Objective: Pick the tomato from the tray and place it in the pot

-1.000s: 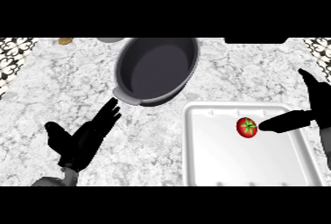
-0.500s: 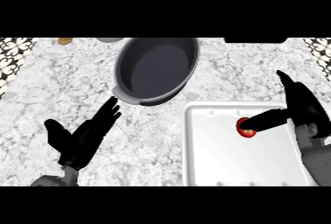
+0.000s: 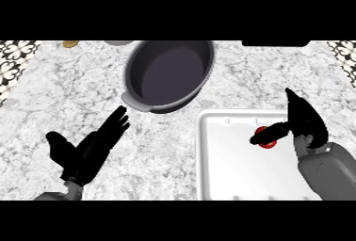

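Tomato (image 3: 265, 139) on tray (image 3: 222, 160): likely soft, smooth, light; take by its sides. Right hand (image 3: 300, 123) spread over it, thumb above it; left hand (image 3: 90, 148) open, resting.

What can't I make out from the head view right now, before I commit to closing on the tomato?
- Tomato: mostly hidden under the right robot hand; contact can't be confirmed.
- Tray: near edge cut off by the lower band, right side hidden by the forearm.
- Pot: far rim cut off at the top.
- Small brown object at top left: too small to identify.
- Left robot hand is open, fully visible.
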Tool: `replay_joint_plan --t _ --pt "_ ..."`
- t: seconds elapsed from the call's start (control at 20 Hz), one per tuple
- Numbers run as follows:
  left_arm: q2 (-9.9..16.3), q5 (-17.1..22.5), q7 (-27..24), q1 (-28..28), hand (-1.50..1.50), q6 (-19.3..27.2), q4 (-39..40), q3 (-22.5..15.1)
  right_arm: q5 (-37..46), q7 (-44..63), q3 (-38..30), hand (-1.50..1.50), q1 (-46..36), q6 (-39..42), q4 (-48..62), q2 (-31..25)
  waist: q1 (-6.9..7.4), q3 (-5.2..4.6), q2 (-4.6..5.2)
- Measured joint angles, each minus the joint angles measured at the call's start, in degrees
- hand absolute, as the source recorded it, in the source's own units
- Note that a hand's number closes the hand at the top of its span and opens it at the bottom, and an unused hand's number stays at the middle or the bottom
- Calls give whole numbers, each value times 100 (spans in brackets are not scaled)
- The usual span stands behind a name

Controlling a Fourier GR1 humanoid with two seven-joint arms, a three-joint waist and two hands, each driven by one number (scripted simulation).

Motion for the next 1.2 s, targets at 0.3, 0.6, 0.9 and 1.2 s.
replay_joint_plan --t 0.3,0.6,0.9,1.2 --pt "-19 -50 -24 74 0 -24 -42 76 334 -18 -30 -150 191 134 132 152 -31 0 -4" --pt "-11 -51 68 100 0 -102 -127 168 491 -95 -189 -150 345 250 245 330 -33 2 -3" --pt "-126 -109 147 -58 0 -133 -1 229 712 -152 -337 -150 351 339 514 611 -29 3 3" --pt "-259 -283 -16 58 0 -185 88 201 956 -227 -492 -150 561 397 553 835 -35 4 1"
